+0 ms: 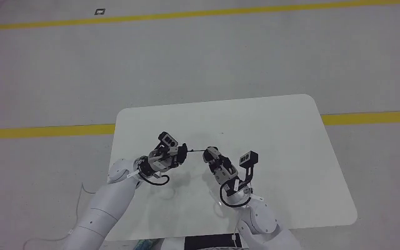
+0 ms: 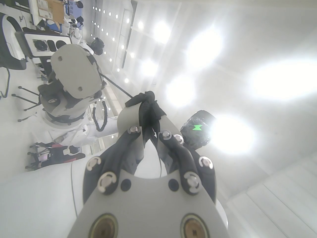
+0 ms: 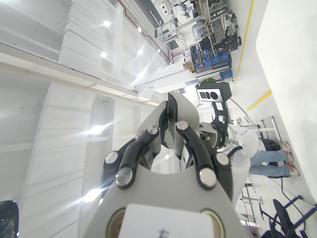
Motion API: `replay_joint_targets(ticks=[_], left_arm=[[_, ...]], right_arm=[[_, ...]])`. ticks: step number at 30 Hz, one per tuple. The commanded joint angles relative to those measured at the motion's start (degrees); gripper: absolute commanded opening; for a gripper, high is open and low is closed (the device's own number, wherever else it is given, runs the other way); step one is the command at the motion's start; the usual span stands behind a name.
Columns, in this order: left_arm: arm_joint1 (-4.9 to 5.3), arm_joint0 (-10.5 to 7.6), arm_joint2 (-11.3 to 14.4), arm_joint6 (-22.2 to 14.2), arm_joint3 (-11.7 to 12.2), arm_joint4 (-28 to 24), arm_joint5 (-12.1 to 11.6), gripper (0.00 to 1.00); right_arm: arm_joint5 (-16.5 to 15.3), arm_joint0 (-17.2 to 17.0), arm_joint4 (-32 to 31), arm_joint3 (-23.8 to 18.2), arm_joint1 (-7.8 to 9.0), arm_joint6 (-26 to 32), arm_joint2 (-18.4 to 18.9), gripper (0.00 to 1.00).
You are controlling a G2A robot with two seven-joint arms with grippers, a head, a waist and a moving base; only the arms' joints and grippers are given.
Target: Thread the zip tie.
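Two grippers hold one black zip tie (image 1: 195, 150) above the table (image 1: 281, 137). Left gripper (image 1: 181, 152) pinches one end, right gripper (image 1: 207, 154) clamps the other.

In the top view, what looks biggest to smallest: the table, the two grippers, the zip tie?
1. table, by far.
2. left gripper and right gripper, about alike, so not ranked.
3. zip tie, a thin line between them.
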Motion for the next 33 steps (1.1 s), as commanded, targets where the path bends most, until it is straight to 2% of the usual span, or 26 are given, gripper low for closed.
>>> replay_joint_targets(ticks=[1,33], left_arm=[[0.0,0.0,0.0,0.0,0.0,0.0,0.0,0.0],[0.0,0.0,0.0,0.0,0.0,0.0,0.0,0.0]], right_arm=[[0.1,0.1,0.0,0.1,0.03,-0.1,0.0,0.0],[0.6,0.8,0.6,1.1,0.45,-1.2,0.3,0.0]])
